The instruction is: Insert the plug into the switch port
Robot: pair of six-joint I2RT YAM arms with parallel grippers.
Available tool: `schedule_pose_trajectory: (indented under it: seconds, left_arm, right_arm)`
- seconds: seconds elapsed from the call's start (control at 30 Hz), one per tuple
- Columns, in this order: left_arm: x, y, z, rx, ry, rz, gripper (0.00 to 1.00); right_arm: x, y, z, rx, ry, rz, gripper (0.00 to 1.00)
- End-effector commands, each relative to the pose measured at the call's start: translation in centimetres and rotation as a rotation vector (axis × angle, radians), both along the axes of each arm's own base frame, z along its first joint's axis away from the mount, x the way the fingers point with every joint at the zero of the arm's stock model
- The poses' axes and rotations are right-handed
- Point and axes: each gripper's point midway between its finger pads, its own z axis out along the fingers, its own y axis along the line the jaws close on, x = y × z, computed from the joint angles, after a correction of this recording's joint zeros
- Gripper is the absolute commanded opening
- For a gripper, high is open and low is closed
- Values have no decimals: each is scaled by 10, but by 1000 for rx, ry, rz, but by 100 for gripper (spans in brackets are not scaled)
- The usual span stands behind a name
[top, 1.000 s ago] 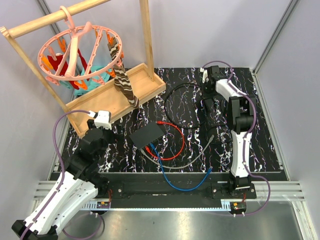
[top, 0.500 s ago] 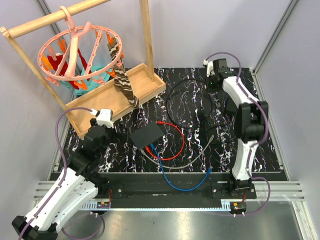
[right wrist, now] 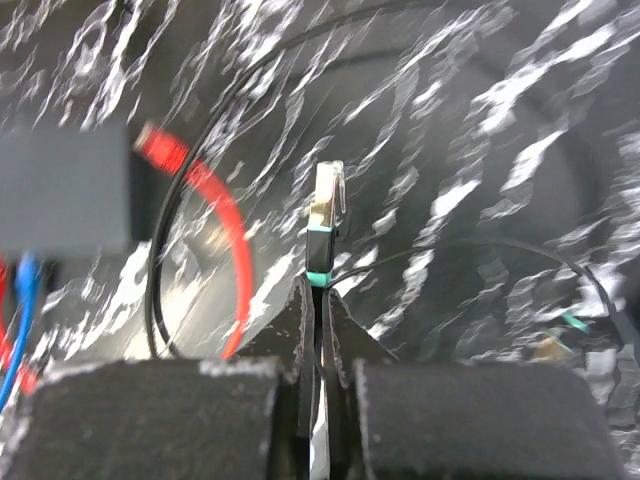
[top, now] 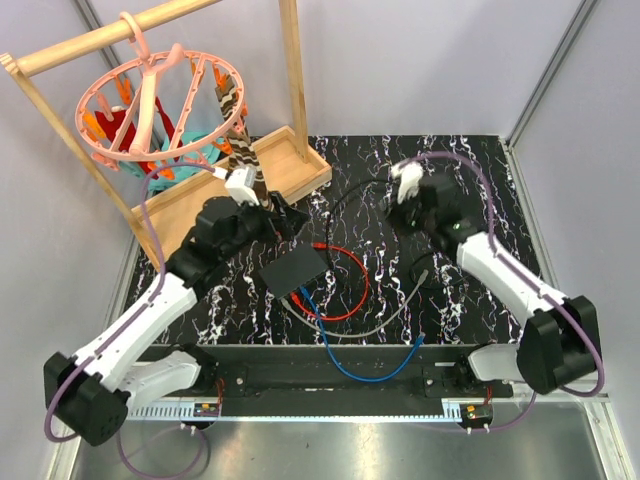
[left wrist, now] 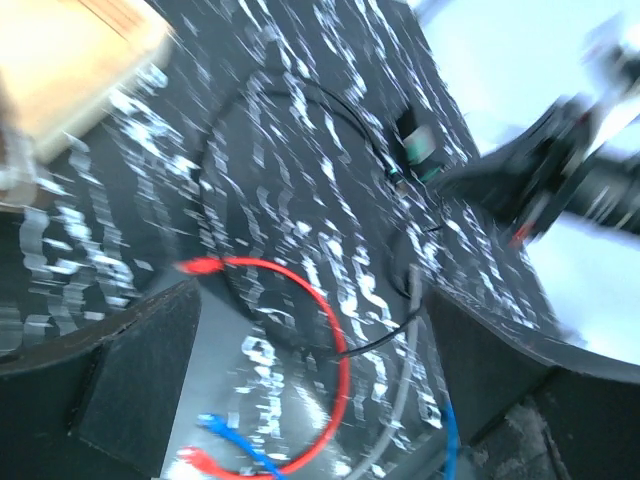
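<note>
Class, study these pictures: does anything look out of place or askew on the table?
The black switch box sits skewed to the edges of the table. One end of the red cable lies loose by the box's far corner, apparently in no port. Nothing looks spilled or broken.

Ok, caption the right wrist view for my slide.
Right arm's jaws shut on the tail of a clear, teal-collared plug, with the flat matte black switch box and red cable at left.
</note>
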Motion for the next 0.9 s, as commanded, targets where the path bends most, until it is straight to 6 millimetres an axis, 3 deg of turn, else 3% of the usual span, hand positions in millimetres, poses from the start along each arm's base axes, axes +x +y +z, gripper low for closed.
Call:
schedule_pose_trajectory:
  seconds: [0.0,0.13,0.17,0.23,0.27,0.3,0.37,0.53,0.87]
  left_arm:
    - [-5,-48,36,-160,-20,-134,99]
    - [6,-89,17,-158,58,-159,98]
    - [12,-97,5,-153,90,-159,97]
    - [16,-111,4,-170,113,-170,95]
    - [23,-118,-10,-153,145,-164,95]
    - [24,-127,-5,-160,141,-176,94]
    - [30,-141,-18,-147,174,-181,92]
    - [37,-163,-46,-161,258,-194,81]
    - [31,-189,-64,-205,325,-248,56]
  right_arm:
    - [-23,31,8,118,-66,79,1]
    - [-49,46,-3,150,-63,137,0]
    - [-51,47,-2,156,-68,142,0]
    - [-57,48,-6,155,-59,153,1]
    - [-58,47,-4,159,-66,155,1]
    - [-59,47,-4,161,-67,158,1]
    - [-62,47,-3,165,-71,164,1]
    - [-67,46,-3,175,-70,166,1]
    - [-71,44,-5,177,-70,167,1]
